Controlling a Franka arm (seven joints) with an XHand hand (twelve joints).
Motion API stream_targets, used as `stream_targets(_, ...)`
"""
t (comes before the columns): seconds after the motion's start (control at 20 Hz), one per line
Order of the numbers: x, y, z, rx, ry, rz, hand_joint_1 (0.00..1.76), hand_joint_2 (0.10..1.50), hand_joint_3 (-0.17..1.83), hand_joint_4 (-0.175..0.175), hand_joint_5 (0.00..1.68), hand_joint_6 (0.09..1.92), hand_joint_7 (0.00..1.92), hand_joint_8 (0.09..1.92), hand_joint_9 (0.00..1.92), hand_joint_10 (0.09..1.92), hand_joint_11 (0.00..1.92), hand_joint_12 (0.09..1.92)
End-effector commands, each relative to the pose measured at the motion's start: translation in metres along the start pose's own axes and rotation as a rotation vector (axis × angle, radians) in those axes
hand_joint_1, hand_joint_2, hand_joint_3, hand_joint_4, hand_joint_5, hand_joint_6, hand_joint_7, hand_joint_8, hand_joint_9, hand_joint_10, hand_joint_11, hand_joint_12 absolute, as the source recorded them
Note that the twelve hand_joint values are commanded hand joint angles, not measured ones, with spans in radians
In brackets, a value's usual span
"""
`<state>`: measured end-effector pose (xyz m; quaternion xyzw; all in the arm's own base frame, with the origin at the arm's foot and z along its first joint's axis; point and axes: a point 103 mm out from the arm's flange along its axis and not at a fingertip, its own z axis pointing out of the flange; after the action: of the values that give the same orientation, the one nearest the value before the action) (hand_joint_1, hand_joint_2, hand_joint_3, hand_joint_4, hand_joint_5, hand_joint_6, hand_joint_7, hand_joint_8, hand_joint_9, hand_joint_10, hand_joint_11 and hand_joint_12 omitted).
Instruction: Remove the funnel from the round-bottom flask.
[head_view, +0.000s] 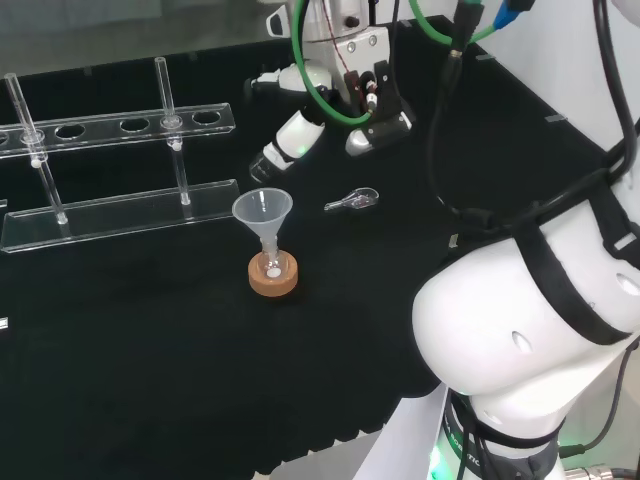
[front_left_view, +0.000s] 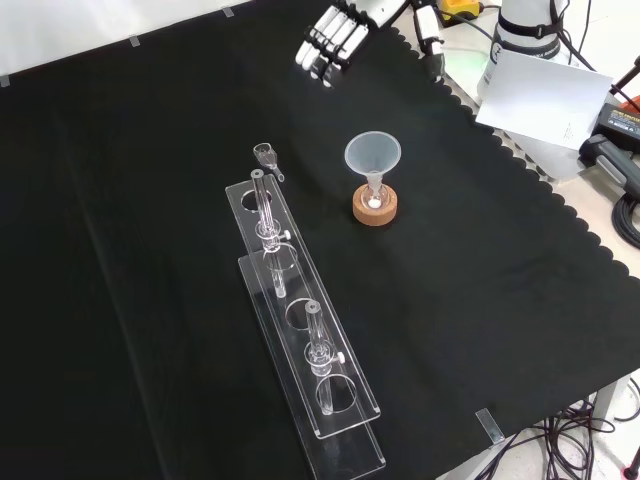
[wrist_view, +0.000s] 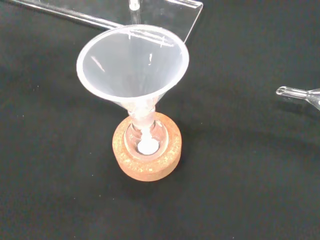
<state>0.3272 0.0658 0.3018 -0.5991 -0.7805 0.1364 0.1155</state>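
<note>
**A:** Start with the head view. Where is your hand (head_view: 300, 135)?

**B:** It hangs above the far part of the table (head_view: 150, 380), up and to the right of the funnel (head_view: 263, 212), well apart from it. Its fingers (head_view: 268, 160) are straight and together, pointing down and left, holding nothing. The funnel stands upright with its stem in the flask (head_view: 271, 264), and the flask sits in a cork ring (head_view: 274, 278). To their right a small glass piece (head_view: 352, 201) lies on the cloth. To the left you have the clear rack (head_view: 120, 170), with thin tubes standing in it.

**A:** And the front view?

**B:** The hand (front_left_view: 335, 38) comes in at the top edge, fingers (front_left_view: 322, 55) straight, side by side, apart from everything. Below it, near the middle, the funnel (front_left_view: 373, 158) is seated in the flask (front_left_view: 374, 199) on the cork ring (front_left_view: 376, 210). The rack (front_left_view: 300, 330) runs down to the left of them, and the small glass piece (front_left_view: 266, 157) lies just beyond the rack's upper end.

**A:** The wrist view?

**B:** You look down into the funnel (wrist_view: 132, 62). Its stem goes into the flask's (wrist_view: 146, 142) neck, and something small and white lies at the flask's bottom. The cork ring (wrist_view: 147, 162) wraps the flask's base. A corner of the rack (wrist_view: 165, 12) shows beyond the funnel, and the small glass piece (wrist_view: 300, 95) lies off to one side.
</note>
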Motion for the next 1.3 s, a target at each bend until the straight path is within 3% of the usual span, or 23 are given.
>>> stream_targets(0.05,0.017,0.017,0.016,0.042,-0.035,-0.006,0.55,0.58,0.08,0.019,0.00,0.09,0.00,0.09,0.00,0.09,0.00,0.09)
stream_targets(0.95,0.033,0.052,0.049,0.123,-0.057,-0.042,0.60,0.60,0.08,0.011,0.00,0.09,0.00,0.09,0.00,0.09,0.01,0.09)
stream_targets(1.3,0.025,0.061,0.057,0.168,-0.059,-0.018,0.60,0.61,0.07,0.008,0.00,0.09,0.00,0.09,0.00,0.09,0.03,0.09)
